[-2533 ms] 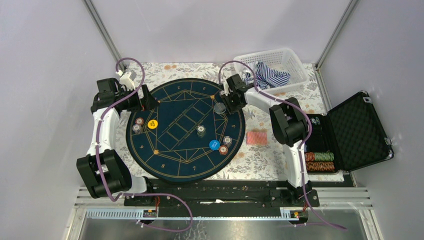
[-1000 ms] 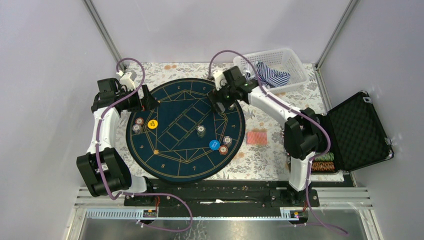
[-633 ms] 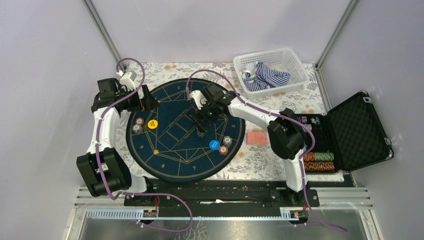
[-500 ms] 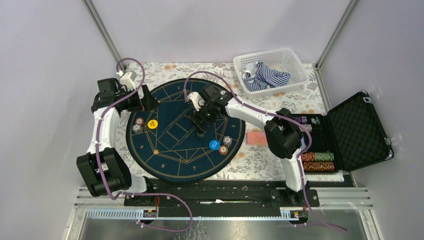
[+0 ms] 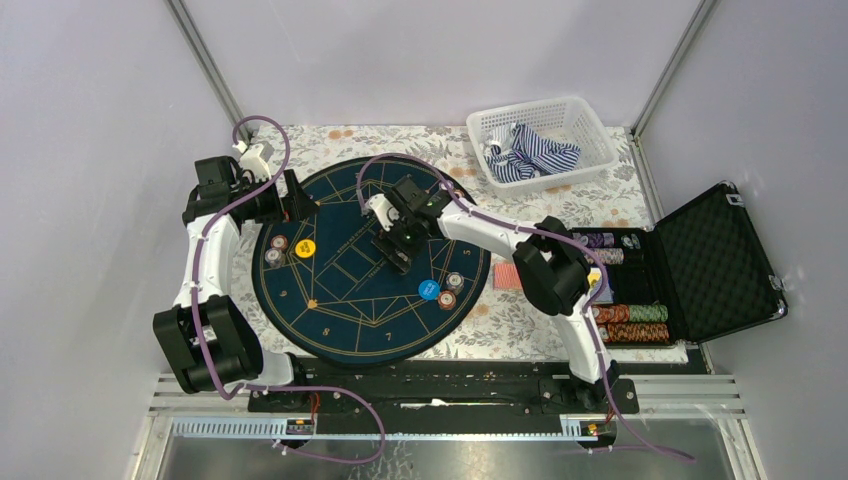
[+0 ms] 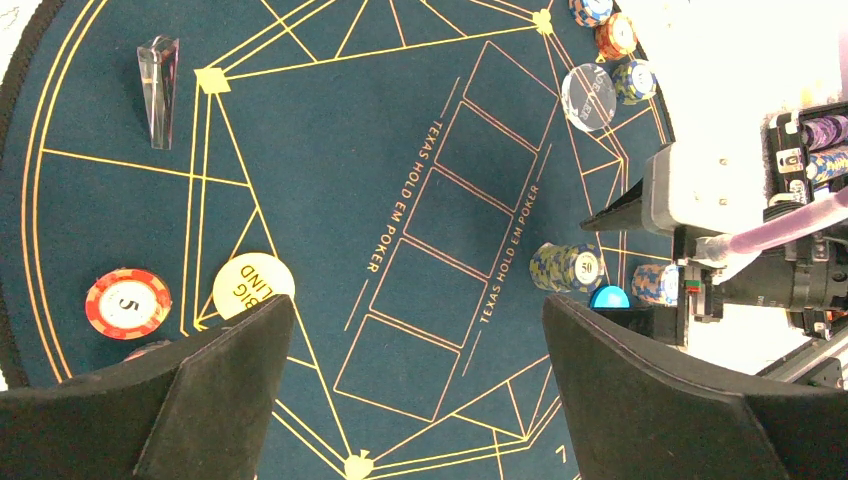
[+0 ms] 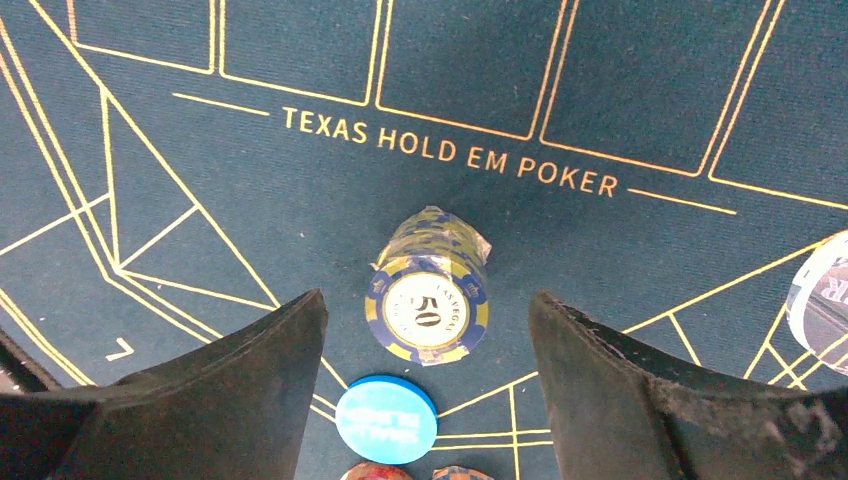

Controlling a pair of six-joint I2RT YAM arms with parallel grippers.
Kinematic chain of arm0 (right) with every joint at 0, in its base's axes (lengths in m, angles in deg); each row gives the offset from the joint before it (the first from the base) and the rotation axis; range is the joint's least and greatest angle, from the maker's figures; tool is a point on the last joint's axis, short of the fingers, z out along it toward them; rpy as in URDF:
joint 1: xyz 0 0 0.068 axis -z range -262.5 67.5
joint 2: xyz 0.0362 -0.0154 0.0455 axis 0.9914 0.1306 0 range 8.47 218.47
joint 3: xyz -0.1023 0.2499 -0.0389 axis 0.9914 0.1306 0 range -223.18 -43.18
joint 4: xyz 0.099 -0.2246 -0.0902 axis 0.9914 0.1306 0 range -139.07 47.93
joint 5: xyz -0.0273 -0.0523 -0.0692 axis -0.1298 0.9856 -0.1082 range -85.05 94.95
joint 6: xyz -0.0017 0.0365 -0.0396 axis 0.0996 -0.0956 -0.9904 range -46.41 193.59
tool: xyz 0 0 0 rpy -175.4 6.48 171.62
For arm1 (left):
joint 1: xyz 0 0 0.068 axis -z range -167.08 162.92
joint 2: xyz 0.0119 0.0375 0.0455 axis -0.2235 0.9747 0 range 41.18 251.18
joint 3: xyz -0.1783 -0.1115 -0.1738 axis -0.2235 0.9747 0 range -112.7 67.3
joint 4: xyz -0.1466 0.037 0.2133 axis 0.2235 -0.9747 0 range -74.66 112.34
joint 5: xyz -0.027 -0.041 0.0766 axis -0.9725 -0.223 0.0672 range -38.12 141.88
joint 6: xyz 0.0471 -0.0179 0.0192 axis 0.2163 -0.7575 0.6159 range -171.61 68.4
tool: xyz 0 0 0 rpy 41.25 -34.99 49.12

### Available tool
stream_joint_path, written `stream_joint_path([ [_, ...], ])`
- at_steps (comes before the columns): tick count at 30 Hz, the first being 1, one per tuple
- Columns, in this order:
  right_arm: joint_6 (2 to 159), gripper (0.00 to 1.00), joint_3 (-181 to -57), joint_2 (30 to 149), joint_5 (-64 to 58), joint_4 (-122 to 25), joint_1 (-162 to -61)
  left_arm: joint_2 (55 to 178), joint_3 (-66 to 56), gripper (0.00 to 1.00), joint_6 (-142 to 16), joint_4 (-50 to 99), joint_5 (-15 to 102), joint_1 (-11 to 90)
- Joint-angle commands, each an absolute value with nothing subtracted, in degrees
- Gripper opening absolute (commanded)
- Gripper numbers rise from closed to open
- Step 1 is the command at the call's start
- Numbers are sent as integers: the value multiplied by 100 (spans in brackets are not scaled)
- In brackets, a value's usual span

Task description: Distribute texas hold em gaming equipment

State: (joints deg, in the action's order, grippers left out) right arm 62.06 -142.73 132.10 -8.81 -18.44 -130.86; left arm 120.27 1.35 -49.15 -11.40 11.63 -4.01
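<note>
**Hold'em set: distribution partly done**

Item in hand: stack of blue-and-yellow "50" chips (image 7: 427, 300), upright on the navy mat (image 5: 340, 310), just off centre toward 3 o'clock. The right claw (image 5: 396, 243) hangs over it, fingers spread to either side and touching nothing.

- 4 o'clock: blue disc (image 7: 386, 418) with two short stacks (image 5: 455, 281).
- 9 o'clock: orange disc (image 6: 247, 287) and red "5" chip (image 6: 127, 302).
- Near 2 o'clock: clear disc (image 6: 588, 97) with a few chips.
- The left claw (image 6: 417, 310) is spread and empty above the mat's 10 o'clock edge.
- Off the mat at 3 o'clock: red-backed cards (image 5: 503, 277) on the tabletop (image 5: 500, 325), undealt. Beyond them, an open case (image 5: 720, 260) holding further chips.

Judgement: several seats appear supplied with chips and discs. The central stack and every card are outstanding.
</note>
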Motion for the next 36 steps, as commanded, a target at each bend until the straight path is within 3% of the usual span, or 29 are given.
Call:
stream_joint_path([
  [1, 6120, 78, -14549, 13285, -583, -1780, -13176, 11885, 124, 99, -4884, -938, 1033, -391],
  [14, 6083, 47, -14675, 13217, -599, -1639, -13206, 11884, 119, 99, -4878, -938, 1056, -393],
  [22, 5738, 41, -14494, 12607, -924, -1370, -13206, 11872, 117, 99, -4892, -935, 1074, -396],
  [36, 4491, 40, -12527, 11198, -1998, -1716, -13598, 11903, 100, 99, -4958, -939, 1104, -394],
])
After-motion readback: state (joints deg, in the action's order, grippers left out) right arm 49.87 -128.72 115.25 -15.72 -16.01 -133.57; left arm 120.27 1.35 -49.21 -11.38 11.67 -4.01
